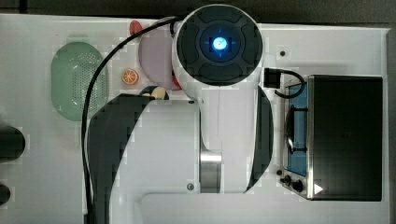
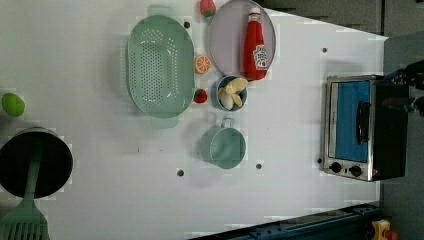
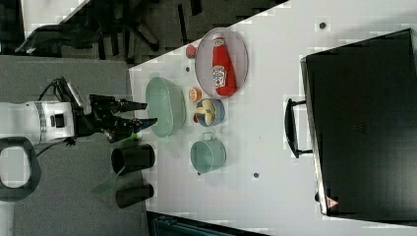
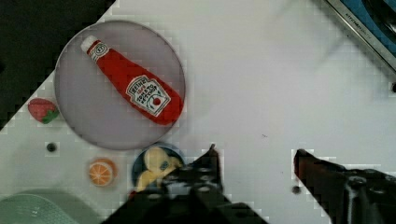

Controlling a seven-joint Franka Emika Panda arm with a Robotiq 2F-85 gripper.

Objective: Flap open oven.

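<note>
Wrist view: hand (image 4: 254, 151) fingers apart, gripping nothing, above bare desk (image 4: 261, 84) between the ketchup bottle (image 4: 133, 89) on its plate (image 4: 79, 112) and the closed oven (image 4: 369, 23).

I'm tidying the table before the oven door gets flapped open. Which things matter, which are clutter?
Needed:
silver toaster oven with blue glass door
open black gripper

Clutter:
red ketchup bottle on grey plate
green colander
green mug
</note>
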